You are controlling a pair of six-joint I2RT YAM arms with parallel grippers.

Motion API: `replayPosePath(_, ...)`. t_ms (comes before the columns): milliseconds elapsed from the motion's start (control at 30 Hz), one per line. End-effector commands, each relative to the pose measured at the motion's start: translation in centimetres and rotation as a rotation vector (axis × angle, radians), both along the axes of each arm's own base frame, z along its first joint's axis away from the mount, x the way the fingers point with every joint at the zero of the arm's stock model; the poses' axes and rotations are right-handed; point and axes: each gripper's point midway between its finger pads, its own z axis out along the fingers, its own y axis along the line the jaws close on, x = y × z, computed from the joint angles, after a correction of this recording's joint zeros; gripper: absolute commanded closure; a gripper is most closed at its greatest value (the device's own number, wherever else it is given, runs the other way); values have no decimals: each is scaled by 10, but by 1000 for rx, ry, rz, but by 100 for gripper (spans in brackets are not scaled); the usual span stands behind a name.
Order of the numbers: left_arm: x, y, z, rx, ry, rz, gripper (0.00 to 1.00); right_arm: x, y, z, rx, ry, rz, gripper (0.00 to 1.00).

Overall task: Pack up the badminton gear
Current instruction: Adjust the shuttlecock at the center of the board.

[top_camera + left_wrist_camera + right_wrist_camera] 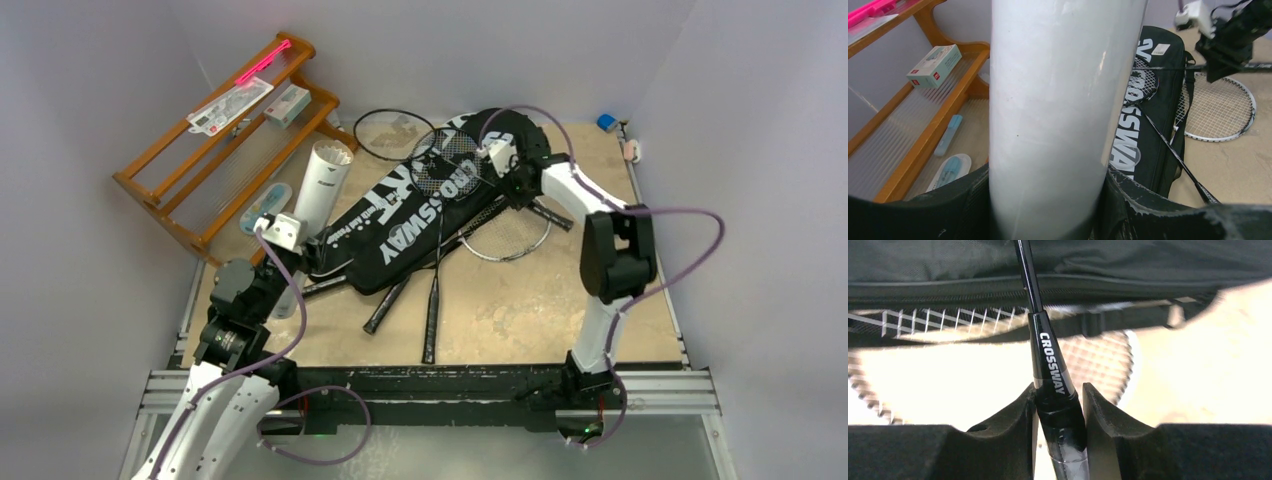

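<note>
My right claw [1058, 397] stands narrow. Its two black foam pads [1013, 420] press either side of a racket [1050, 360] at the glossy tapered cone lettered "CROSSWAY", where the thin shaft meets the handle. From there the shaft runs on across the black fabric cover [395, 235], toward the far middle of the worktop [600, 320]. Past the pads, the wrist view shows a zip line, a strap buckle and the strung head of a silver-framed racket [512, 238] lying partly under the cover's edge.

My left claw [1048, 180] is clamped round the long white tube [1058, 100], low on its body. The tube leans up near the left edge, just beside the wooden rack [200, 175].

The cone worries me most. It is slick and narrowing, so I judge it could slide through the soft pads, or twist if I lift with the weight hanging out at the head. The thin shaft could catch on the zip edge or the strap. The strings of the two heads could also hook each other and drag the silver racket along.

The tube is round, smooth and glossy, so it may swivel in the grip. Swung carelessly, its open top could knock the rack's slatted shelves. Another racket's black handle [431, 320] lies toward the near edge, apart from both claws.
</note>
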Motion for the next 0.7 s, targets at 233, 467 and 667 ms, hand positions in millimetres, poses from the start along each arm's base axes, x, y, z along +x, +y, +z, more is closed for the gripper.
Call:
replayPosePath(233, -1, 0, 19, -38, -67, 0, 61, 13, 2, 186, 172, -466, -70, 93)
replayPosePath(467, -2, 1, 19, -39, -69, 2, 61, 18, 48, 185, 411, -262, -71, 100)
replayPosePath(667, -2, 2, 19, -37, -70, 4, 61, 33, 74, 203, 561, -231, -47, 100)
